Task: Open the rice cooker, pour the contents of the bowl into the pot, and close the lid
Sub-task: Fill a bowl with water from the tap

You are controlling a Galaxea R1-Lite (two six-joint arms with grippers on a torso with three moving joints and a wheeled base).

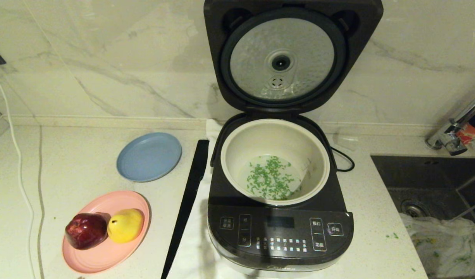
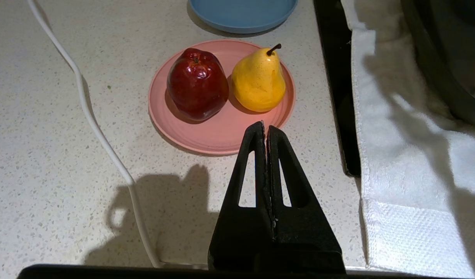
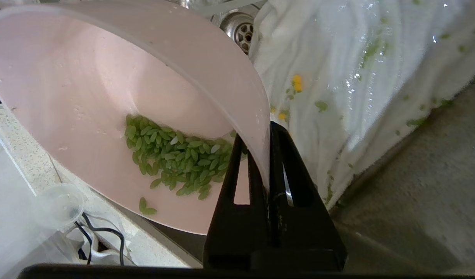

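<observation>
The rice cooker point(image 1: 280, 232) stands on the counter with its lid point(image 1: 291, 58) raised, silver underside facing me. Its cream pot point(image 1: 274, 133) holds water and green bits point(image 1: 270, 178). Neither gripper shows in the head view. In the right wrist view my right gripper point(image 3: 269, 131) is shut on the rim of the pale pink bowl point(image 3: 86, 97), which is tilted over the sink's edge. A clump of green bits point(image 3: 175, 155) still clings inside the bowl. My left gripper point(image 2: 265, 128) is shut and empty, hovering over the counter beside the pink plate.
Left of the cooker lie a blue plate point(image 1: 149, 156), a pink plate point(image 1: 102, 255) with an apple point(image 1: 85, 230) and a pear point(image 1: 125, 224), a black strip point(image 1: 189, 193) and a white cord point(image 1: 16, 155). The sink point(image 1: 427, 182) with a wet cloth point(image 1: 443, 240) is on the right.
</observation>
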